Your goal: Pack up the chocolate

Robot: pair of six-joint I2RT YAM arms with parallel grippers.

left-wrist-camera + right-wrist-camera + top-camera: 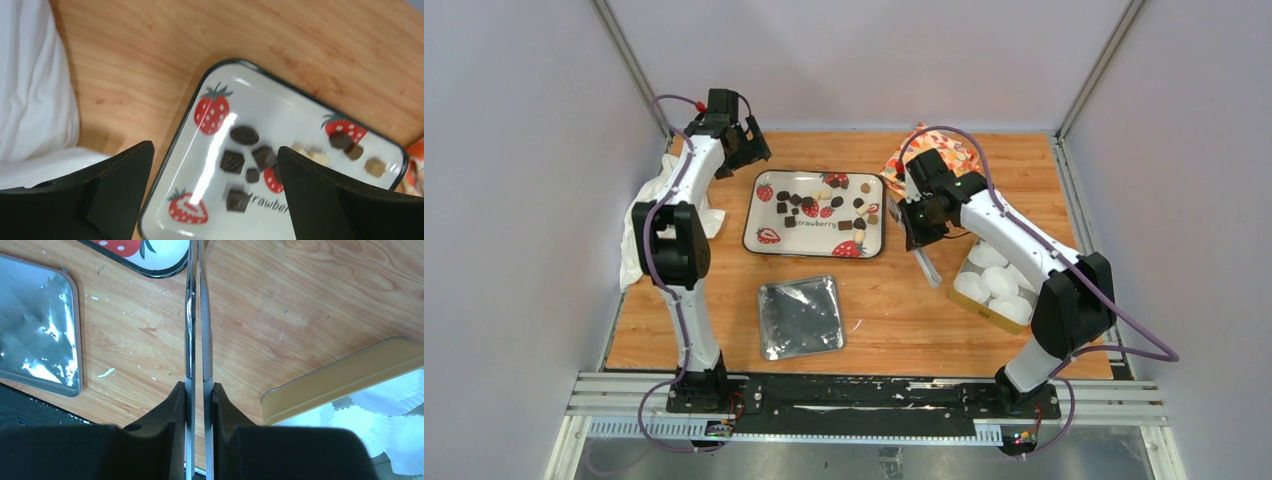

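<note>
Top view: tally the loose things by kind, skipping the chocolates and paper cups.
Strawberry tray: 1
Silver tin: 1
Gold box: 1
White cloth: 1
Orange patterned bundle: 1
Tongs: 1
Total: 6

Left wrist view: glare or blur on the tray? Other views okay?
Left wrist: a glare streak crosses the tray, chocolate slightly soft. Right wrist: silver tin blown out in patches, tongs mirror-bright. Top external: evenly lit, soft shadows only.
</note>
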